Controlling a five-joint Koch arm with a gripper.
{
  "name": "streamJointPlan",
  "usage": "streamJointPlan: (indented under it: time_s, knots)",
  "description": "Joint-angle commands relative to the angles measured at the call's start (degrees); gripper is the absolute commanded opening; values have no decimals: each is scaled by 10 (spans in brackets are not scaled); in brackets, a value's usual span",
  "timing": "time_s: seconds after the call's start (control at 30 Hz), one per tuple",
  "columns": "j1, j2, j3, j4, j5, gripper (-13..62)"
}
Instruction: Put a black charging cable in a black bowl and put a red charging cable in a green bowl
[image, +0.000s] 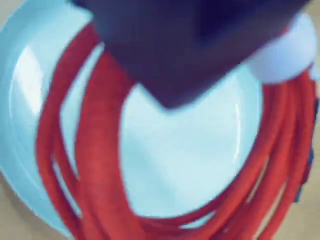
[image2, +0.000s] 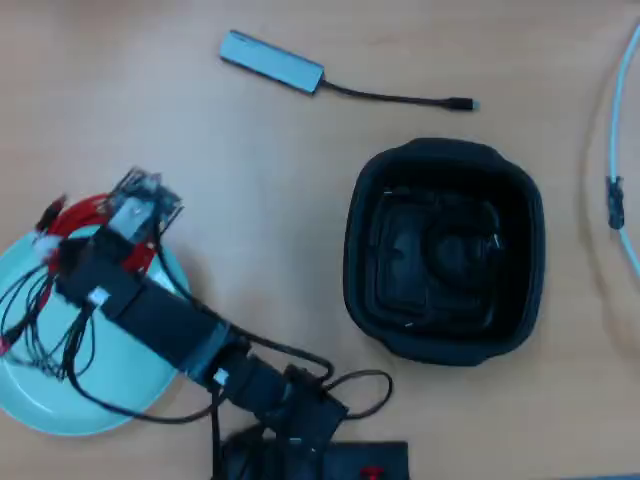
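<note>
Claw (image: 200, 60) fills the top of the wrist view as a dark, blurred block right over the red cable (image: 100, 150), and its jaws are nearly shut, but I cannot tell whether they are holding the coil, since no fingertips show clearly. The red cable loops below and around that block, its strands lying across the pale inside of the green bowl (image: 180, 165). A whitish blurred lump sits at the upper right of the wrist view, touching the red strands; what it is cannot be told. In the overhead view the claw (image2: 100, 235) is over the upper part of the green bowl (image2: 60, 405), with the red cable (image2: 80, 215) showing at the bowl's upper rim, partly hidden under the arm (image2: 160, 320). Thin black wires hang off the arm over the bowl's left half. The arm runs from the bowl down and right to its base at the bottom edge. Well to the right of the green bowl stands the black bowl (image2: 445, 160), and it seems to be empty, though its inside is dark and hard to make out. Above and to the right of the green bowl lies a grey hub (image2: 272, 60) with its black lead on the table (image2: 250, 170).
</note>
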Motion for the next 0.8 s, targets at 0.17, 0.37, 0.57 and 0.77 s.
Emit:
streamJointPlan:
  time_s: [0.17,0.37,0.57,0.77]
  knots:
    - [-92,-62,-69,-59,62,-71]
    - [-105,-112,-65,-36,124,-71]
    - [-113,-125,-63,-14,138,-36]
    - [-120,-137,-62,12,156,125]
